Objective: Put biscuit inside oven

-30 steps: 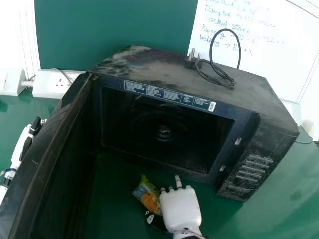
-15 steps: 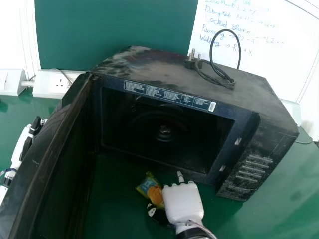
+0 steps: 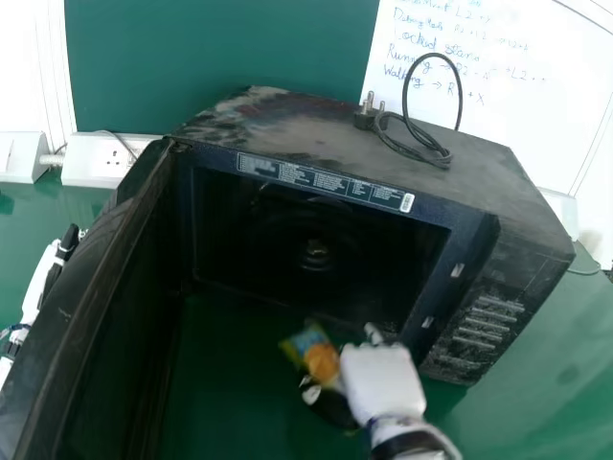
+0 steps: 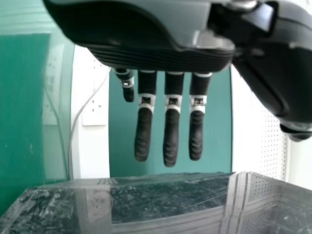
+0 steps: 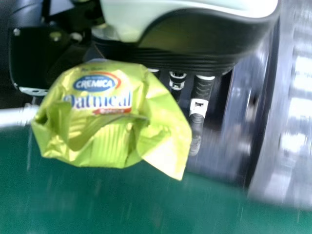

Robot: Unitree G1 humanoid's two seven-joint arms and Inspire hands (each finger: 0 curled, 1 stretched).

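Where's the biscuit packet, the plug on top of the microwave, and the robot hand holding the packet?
Biscuit packet [image 5: 109,148]: right wrist view, on the crumpled green wrapper.
Plug [image 3: 364,121]: head view, on its dark body.
Right robot hand [image 3: 383,379]: head view, on its white back.

A biscuit [image 3: 319,360] in a crumpled yellow-green wrapper, an orange-brown round showing on it, is held tilted at the right hand [image 3: 381,381] near the mouth of a dusty black oven [image 3: 287,120], set askew on the green counter [image 3: 536,402], door wide open.
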